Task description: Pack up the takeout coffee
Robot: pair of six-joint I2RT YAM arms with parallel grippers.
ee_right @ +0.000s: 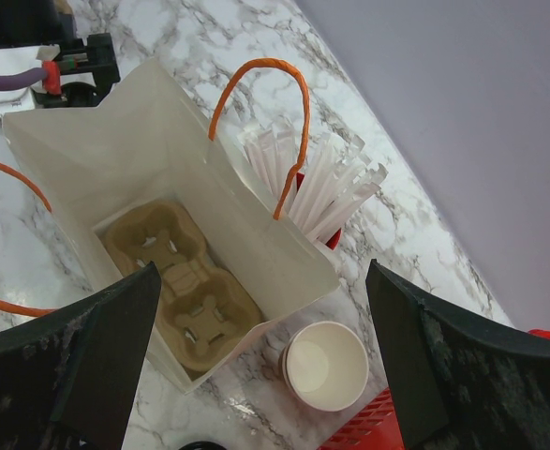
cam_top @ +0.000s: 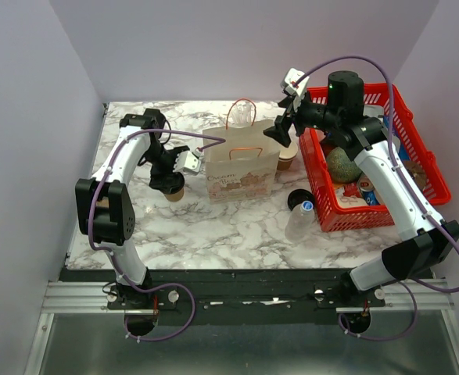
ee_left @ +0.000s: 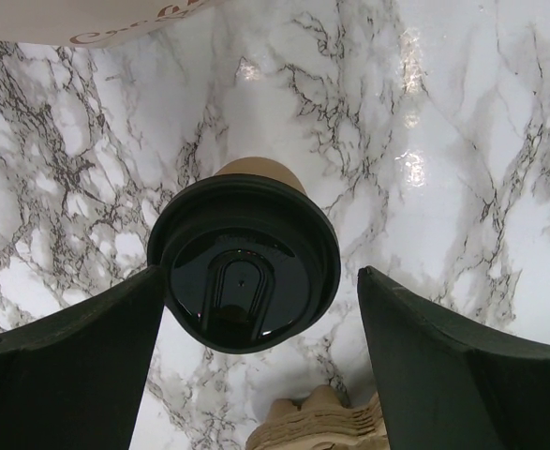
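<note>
**Left hand [ee_left: 260,281] open wide, nothing held**

Its fingers are spread either side of the small tan kraft-paper cup with round black plastic lid [ee_left: 244,262]. No grip is made, though contact at one finger cannot be ruled out. The cup is stood upright on the marble tabletop [ee_left: 443,141], just beside the white paper bag with orange handles [ee_right: 162,150]. The right hand [ee_right: 262,272] is held fully open and empty above that bag. The paper wall is judged light and crushable, the lid slick and liable to pop. Hold is best taken on the wall under the lid rim, with the cup kept upright.

light: bright, even overhead | glare: specks on marble table [ee_left: 462,141] | focus: near jaws dark, soft
</note>
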